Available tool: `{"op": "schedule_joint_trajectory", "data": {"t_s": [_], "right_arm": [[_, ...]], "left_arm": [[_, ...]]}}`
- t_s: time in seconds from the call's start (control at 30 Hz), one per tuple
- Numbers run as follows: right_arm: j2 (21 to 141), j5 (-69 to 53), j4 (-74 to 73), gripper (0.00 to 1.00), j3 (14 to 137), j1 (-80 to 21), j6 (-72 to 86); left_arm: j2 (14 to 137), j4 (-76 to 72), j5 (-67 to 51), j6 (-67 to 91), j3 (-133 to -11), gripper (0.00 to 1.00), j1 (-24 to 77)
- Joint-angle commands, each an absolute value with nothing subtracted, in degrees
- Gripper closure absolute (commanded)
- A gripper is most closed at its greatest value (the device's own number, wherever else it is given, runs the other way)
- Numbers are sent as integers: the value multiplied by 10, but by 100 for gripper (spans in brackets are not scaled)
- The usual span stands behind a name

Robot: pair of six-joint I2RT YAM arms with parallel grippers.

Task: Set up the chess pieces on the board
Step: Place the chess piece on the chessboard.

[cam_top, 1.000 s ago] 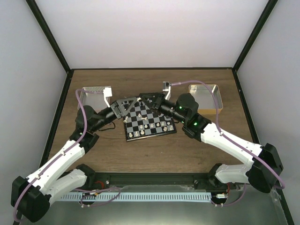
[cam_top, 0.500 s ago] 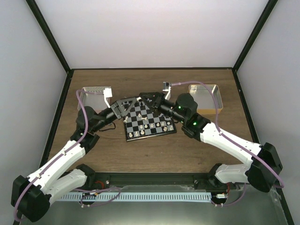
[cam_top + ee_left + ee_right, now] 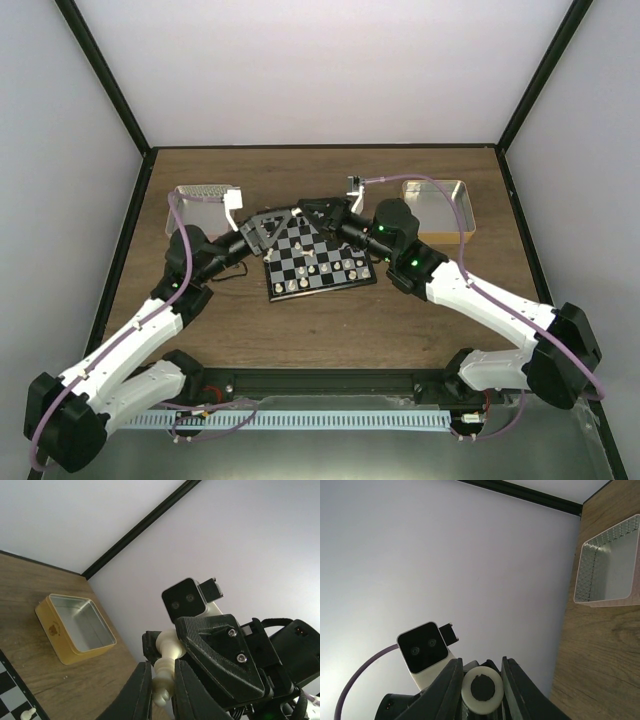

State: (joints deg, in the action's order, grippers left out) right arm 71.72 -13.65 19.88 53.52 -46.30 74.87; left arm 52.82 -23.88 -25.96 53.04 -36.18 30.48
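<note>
1. Two pincers share one cream-white chess piece (image 3: pixel 163 669). My left pincer (image 3: pixel 161 677) is clamped round its waist and my right pincer (image 3: pixel 480 674) pinches its round base, by the far edge of the black-and-white chequered board (image 3: pixel 323 289).
2. Best now: the right lets go first and draws straight back without twisting. The left then lowers the piece upright.
3. Overhead, my fingers hide the piece and the far squares. Which figure it is I cannot tell, and neither wrist view shows a target square.

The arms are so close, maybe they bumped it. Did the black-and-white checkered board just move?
No. The small black-and-white chequered chessboard sits just as far from the gold metal tin as before, tilted the same way.
</note>
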Motion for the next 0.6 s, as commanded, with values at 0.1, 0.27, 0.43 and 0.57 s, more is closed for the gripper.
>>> {"op": "schedule_joint_trajectory", "data": {"t_s": [0.1, 0.27, 0.43, 0.57], "right_arm": [[717, -111, 159, 59, 561, -463, 730], [683, -42, 92, 32, 547, -462, 681], [623, 58, 27, 31, 512, -462, 647], [586, 138, -39, 30, 497, -462, 617]], "left_arm": [[508, -191, -206, 482, -379, 96, 308], [523, -2, -164, 380, -453, 96, 308], [540, 203, -116, 287, -517, 96, 308], [588, 327, -114, 232, -567, 96, 308]]}}
